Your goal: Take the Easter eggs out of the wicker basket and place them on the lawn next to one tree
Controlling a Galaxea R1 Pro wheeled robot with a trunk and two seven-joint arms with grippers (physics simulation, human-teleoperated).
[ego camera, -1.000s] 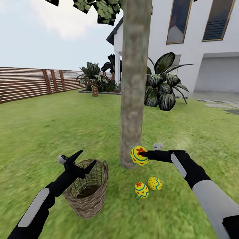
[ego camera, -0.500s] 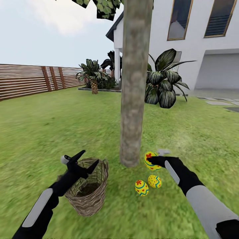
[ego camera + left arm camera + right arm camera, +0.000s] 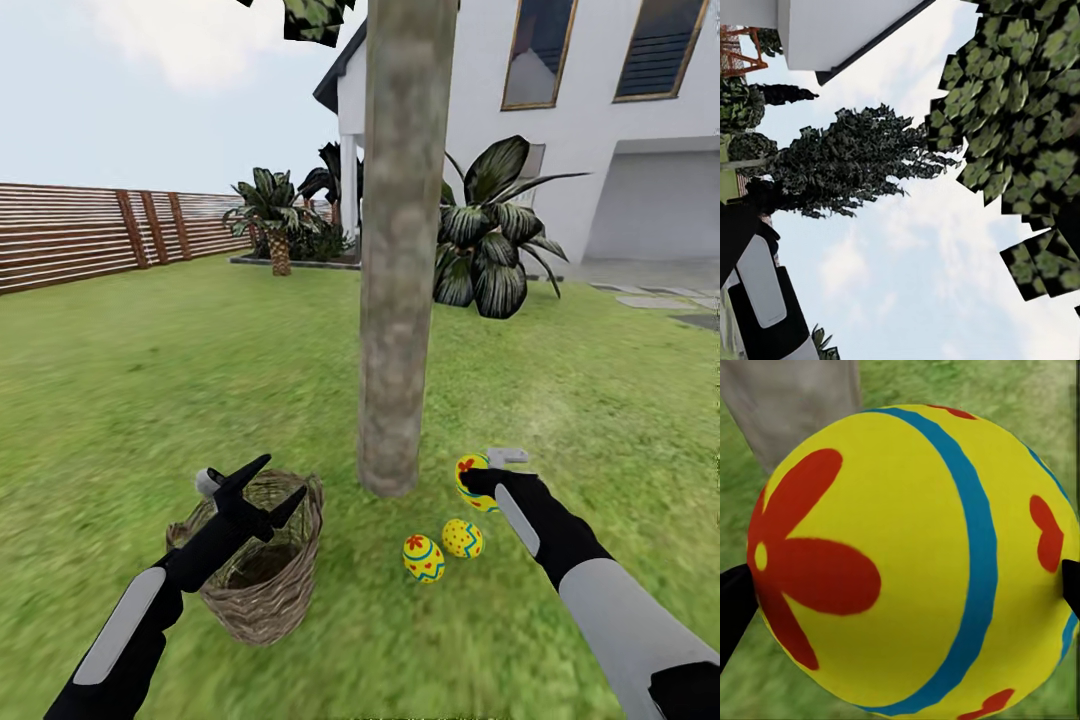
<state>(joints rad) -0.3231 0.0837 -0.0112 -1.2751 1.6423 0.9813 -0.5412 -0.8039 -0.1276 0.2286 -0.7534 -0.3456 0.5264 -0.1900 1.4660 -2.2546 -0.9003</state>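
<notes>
While the right gripper [image 3: 468, 483] clasps the third egg [image 3: 473, 481] beside the tree [image 3: 396, 300], it should lower fully onto the lawn [image 3: 150, 380] before releasing; the left fingers [image 3: 262, 463] gape.

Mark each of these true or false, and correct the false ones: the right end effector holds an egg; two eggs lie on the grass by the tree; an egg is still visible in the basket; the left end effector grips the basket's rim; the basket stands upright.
1. The right end effector holds an egg. True.
2. Two eggs lie on the lawn near the tree. True.
3. An egg is visible in the wicker basket. False: none shows in it.
4. The left end effector grips the rim. False: it is open above the basket.
5. The basket stands upright. True.
</notes>
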